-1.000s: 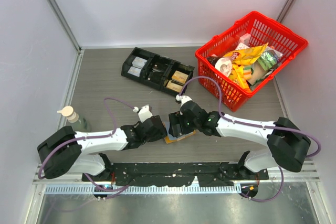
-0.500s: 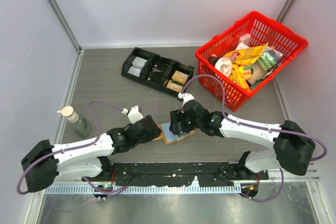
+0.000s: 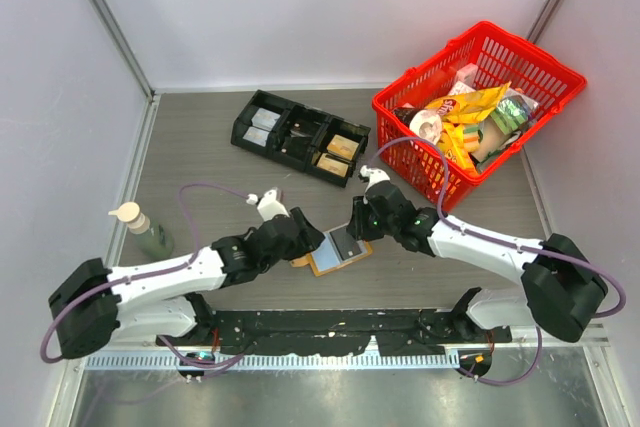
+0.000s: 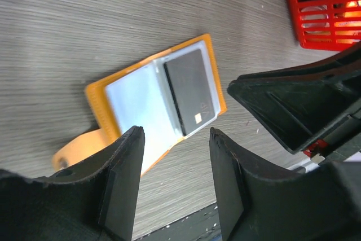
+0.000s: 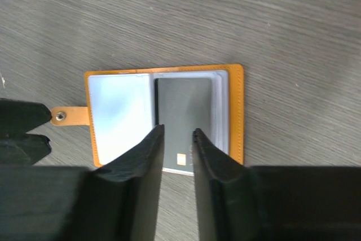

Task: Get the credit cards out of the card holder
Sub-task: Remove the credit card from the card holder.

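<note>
Right tool: We see the black hard-plastic right gripper [image 5: 177,132] with its smooth, flat-faced fingers [image 5: 144,179] a narrow slit apart. It holds nothing and hangs over the card.
Left tool: The black matte left gripper [image 4: 176,134] stands half open and empty. Its blunt, wedge-shaped fingers [image 4: 121,179] are above the holder's tab end.
Card holder: The small tan-orange bifold card holder [image 3: 338,251] has a stitched, leather-like border. It lies spread open and flat on the table between the two grippers.
Inner panels: One glossy pale blue-grey sleeve [image 5: 119,118] shows no card that we can see. The other carries the card.
Card: A dark grey rectangular credit card [image 5: 183,111] with rounded corners and a small gold chip [image 5: 181,158] sits in the sleeve. We can read no lettering on it.
Tab: A rounded orange strap with a metal snap [image 5: 69,115] sticks out just beside the left fingers.
Table: The table is a grey wood-grain surface [image 3: 200,172], finely streaked.
Basket: A red plastic lattice basket [image 3: 455,187] of crinkled snack packets stands well apart. We find the print on the packets too small to read.
Tray: A black compartment tray [image 3: 240,133] sits behind.
</note>
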`<action>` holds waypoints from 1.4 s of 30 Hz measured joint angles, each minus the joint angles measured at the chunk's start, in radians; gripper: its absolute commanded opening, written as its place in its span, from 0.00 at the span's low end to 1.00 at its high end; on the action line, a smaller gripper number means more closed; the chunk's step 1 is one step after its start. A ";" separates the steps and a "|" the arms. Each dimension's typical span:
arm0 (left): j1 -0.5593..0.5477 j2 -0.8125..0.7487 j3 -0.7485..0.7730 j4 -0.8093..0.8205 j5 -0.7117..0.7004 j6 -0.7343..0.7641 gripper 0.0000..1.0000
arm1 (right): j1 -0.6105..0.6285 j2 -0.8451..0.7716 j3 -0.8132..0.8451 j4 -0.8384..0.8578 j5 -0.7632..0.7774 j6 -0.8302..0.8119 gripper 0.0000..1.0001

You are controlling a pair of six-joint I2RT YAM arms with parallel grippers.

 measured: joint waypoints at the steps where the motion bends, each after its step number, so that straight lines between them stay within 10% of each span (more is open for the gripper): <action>1: 0.000 0.035 0.007 0.034 0.015 0.002 0.51 | -0.019 0.000 -0.015 0.012 -0.021 0.000 0.25; 42: 0.054 0.536 -0.095 0.781 0.255 -0.157 0.48 | -0.140 0.122 -0.217 0.376 -0.320 0.088 0.15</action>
